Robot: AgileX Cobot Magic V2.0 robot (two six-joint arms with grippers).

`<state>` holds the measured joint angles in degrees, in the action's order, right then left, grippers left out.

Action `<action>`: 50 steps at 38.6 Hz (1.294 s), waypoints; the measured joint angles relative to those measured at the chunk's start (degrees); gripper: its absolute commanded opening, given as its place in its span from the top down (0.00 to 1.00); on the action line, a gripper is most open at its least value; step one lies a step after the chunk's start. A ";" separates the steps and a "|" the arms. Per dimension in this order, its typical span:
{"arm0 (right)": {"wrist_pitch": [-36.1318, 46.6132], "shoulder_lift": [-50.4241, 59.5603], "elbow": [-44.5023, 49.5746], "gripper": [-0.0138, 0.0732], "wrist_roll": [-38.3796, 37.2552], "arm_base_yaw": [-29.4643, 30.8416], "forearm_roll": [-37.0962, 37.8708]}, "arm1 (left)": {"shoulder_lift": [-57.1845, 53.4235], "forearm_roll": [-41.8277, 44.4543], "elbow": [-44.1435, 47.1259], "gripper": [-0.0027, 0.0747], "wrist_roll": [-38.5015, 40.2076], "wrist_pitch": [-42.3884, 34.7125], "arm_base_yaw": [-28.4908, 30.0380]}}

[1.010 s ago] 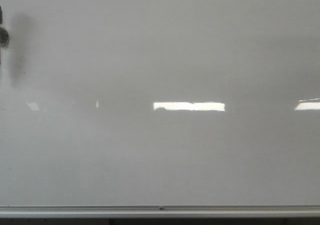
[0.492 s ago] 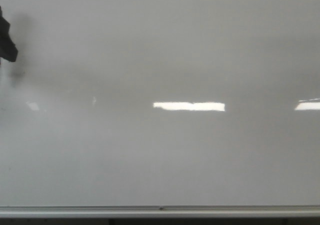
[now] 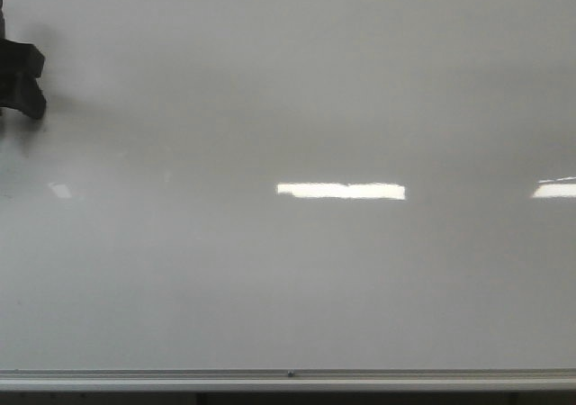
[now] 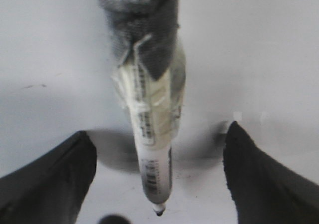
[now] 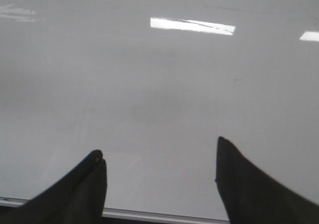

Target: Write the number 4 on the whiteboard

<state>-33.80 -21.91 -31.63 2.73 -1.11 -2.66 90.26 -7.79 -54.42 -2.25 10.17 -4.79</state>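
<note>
Large glossy whiteboard (image 3: 288, 279) filling the front view, lying flat ahead of the robot, thin silver edge (image 3: 288, 380) along the near side, bright strip of reflected ceiling light (image 3: 340, 191) near the middle. No number 4 anywhere on the surface yet; only a few faint smudges and hairline marks, so writing judged not begun. Left gripper (image 3: 22, 81) just in view at the far left of the front view, dark against the board with a soft shadow beneath, placed over the board's left portion, probably to grasp the pen before the first stroke. Seen from the left wrist: black-and-white marker pen (image 4: 149, 114) running down the centre line between the two fingers (image 4: 55, 179), wrapped with pale tape (image 4: 149, 92) and not yet pinched, jaws spread wide and touching nothing. Uncapped dark tip (image 4: 159, 210) pointing toward the board; contact with the surface impossible to tell. Taping apparently meant to thicken the pen and give the claw more to squeeze. Right gripper (image 5: 159, 147) hovering over the board near its silver edge, jaws apart, empty, parked well away from the writing side, likely to keep out of the pen's way.
</note>
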 measured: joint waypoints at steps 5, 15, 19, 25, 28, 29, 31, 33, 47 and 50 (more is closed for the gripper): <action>0.00 0.00 0.00 0.27 0.00 0.00 0.00 | 0.21 0.00 -0.21 0.70 0.00 0.00 0.00; 0.00 0.00 0.00 0.27 0.00 0.00 0.00 | 0.09 0.00 -0.43 0.93 0.00 1.28 0.00; 0.00 0.00 0.00 0.27 0.00 0.00 0.00 | -1.43 0.22 -0.43 0.96 0.00 4.12 0.00; 0.00 0.00 0.00 0.27 0.00 0.00 0.00 | -7.37 0.35 -0.65 0.96 0.00 9.99 -0.11; 0.00 0.00 0.00 0.27 0.00 0.00 0.08 | -11.29 0.47 -1.47 0.96 -1.59 14.82 -0.11; 0.00 0.00 0.00 0.27 0.00 0.00 0.08 | -12.64 0.47 -1.97 0.96 -2.63 16.49 -0.11; 0.00 0.00 0.00 0.27 0.00 0.00 0.08 | -14.54 0.47 -2.91 0.96 -4.33 19.96 -0.11; 0.00 0.00 0.00 0.27 0.00 0.00 0.08 | -16.46 0.47 -4.50 0.96 -6.81 25.18 -0.11; 0.00 0.00 0.00 0.27 0.08 0.00 0.08 | -21.56 -7.56 -14.14 0.96 -23.17 56.49 -0.11; 0.00 0.00 0.00 0.27 0.08 0.00 0.08 | -21.56 -10.66 -14.25 0.95 -25.73 59.07 -0.96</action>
<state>-33.80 -21.91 -31.63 2.81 -1.11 -2.58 68.70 -18.45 -68.67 -27.98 69.24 -5.76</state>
